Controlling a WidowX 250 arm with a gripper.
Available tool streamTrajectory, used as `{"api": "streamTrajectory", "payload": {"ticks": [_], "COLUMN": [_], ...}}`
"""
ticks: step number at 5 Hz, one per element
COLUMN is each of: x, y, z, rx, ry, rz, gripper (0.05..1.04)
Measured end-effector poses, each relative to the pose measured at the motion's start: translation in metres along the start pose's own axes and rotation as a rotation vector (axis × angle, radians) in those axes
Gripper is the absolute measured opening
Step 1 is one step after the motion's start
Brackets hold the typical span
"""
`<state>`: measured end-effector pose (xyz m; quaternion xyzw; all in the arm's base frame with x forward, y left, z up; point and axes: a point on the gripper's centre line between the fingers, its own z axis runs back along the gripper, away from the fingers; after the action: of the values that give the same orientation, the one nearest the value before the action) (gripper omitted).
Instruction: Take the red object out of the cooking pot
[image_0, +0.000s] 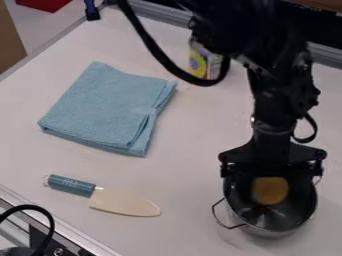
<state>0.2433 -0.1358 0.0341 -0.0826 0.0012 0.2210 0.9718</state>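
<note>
Left side of bench (194, 165): a folded blue cloth (100, 110) lies flat; nearer the camera lies a knife (123, 201), blue-green handle to the left, pale blade pointing right. Both are well apart from the work. Farther back and to the right, a can (212, 65) stands partly behind the black arm (270, 105) and its cable.

Right side: the metal cooking pot (270, 232) sits upright on the bench, one wire handle out to the left. Inside it is the target, a rounded object (270, 190) (colour reads orange-yellow, not the red named in the task). Whether it rests on the pot floor or against the wall cannot be told.

The tool (271, 181) hangs directly over the pot's mouth. Its two sides are spread wide, with the object between them as seen from the camera; no grip on it is apparent. Contact cannot be judged against the dark interior.

Progress: alignment over the pot looks done, extraction not. Remaining, by estimate: lower as needed, close on the object, lift it clear of the rim, set it down outside.
</note>
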Motion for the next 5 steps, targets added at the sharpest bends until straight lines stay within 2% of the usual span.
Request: {"api": "streamTrajectory", "payload": {"ticks": [1, 2, 3, 4, 5], "x": [-0.002, 0.005, 0.029, 0.056, 0.081], "y": [-0.001, 0.001, 0.003, 0.002, -0.008], "z": [0.015, 0.039, 0.051, 0.052, 0.040], "rx": [-0.027, -0.082, -0.106, -0.093, -0.067], "ry": [0.004, -0.028, -0.087, -0.135, -0.158], "rz": [-0.056, -0.049, -0.031, -0.070, -0.058], "gripper": [0.798, 0.798, 0.798, 0.798, 0.798]}}
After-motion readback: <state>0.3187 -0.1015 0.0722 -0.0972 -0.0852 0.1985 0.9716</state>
